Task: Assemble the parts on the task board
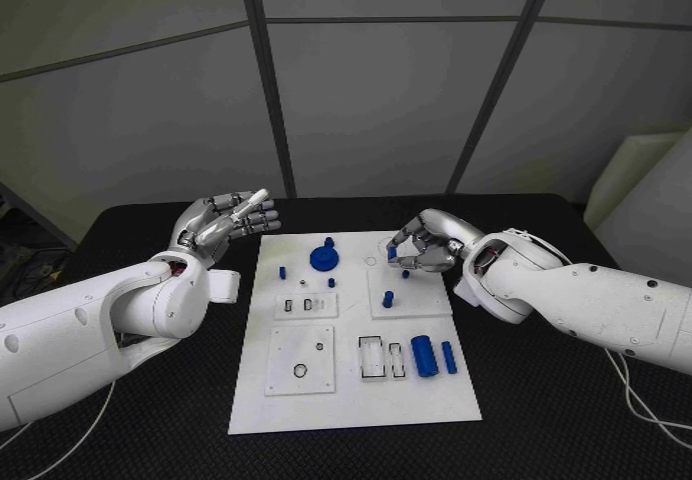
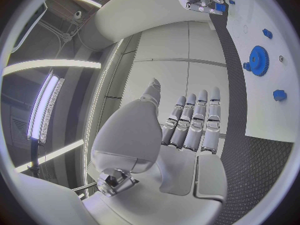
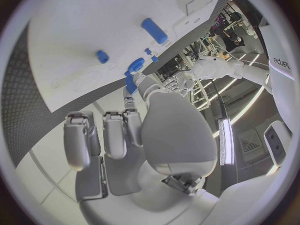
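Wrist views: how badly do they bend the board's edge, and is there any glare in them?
Left wrist view: the task board edge bows along the rim; bright light strips glare beside the left hand. Right wrist view: the board's edge curves too; a lit strip glares beside the right hand. Head view: edges straight.

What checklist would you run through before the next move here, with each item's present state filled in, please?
1. Left hand free and off the task board: ok, fingers straight, holding nothing.
2. Right hand over the board's far edge: ok.
3. Right hand holding a part: ok, fingers curled.
4. Blue gear seated on the board: ok.
5. Large blue cylinder lying unobstructed by the slots: ok.
6. Small blue peg fully seated: cannot tell.
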